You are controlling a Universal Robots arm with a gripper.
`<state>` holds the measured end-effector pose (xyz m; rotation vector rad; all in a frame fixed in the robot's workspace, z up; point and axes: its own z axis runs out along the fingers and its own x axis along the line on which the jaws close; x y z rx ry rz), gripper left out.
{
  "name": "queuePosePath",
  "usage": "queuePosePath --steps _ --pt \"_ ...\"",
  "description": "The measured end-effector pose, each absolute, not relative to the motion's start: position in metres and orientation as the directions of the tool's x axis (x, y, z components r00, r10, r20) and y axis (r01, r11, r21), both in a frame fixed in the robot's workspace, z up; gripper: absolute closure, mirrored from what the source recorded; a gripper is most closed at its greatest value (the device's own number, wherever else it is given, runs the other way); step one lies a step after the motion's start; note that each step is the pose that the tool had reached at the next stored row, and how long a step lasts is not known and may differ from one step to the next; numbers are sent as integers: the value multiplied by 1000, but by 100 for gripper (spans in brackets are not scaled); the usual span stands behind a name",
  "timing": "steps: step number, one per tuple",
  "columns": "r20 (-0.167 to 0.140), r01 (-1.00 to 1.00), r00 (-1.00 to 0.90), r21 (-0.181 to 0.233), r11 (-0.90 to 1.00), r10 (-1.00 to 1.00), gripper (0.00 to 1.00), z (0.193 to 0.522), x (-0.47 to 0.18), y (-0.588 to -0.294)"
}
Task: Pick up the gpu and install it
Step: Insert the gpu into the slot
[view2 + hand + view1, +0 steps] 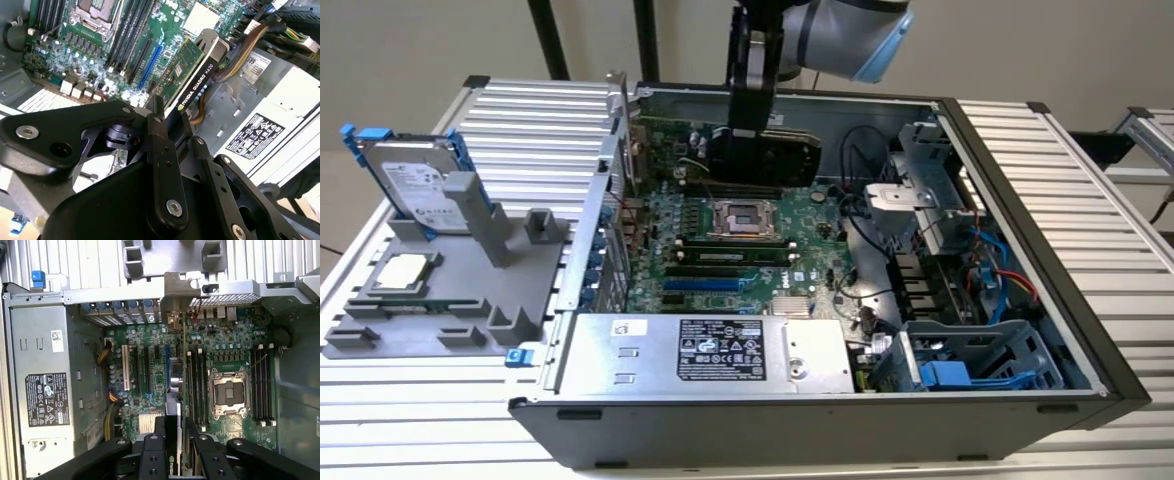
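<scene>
Hangs straight down from the upper edge of the exterior view as a grey arm (847, 35) with a blue-capped wrist joint. Ends in a black gripper (750, 132) pointing downward. Grips the gpu (787, 160) by its upper edge, with black fingers (150, 450) (160, 145) closed against both faces in both wrist views, linkage bars angled inward.

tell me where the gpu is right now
In the exterior view the gpu hangs in the end effector inside the open case, over the motherboard, beyond the empty CPU socket.
</scene>
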<state>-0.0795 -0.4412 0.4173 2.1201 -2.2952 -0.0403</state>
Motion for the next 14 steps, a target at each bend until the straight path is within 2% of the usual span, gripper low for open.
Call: queuePosePath --steps 14 --pt "-5 -996 -79 30 79 -997 100 414 -80 -441"
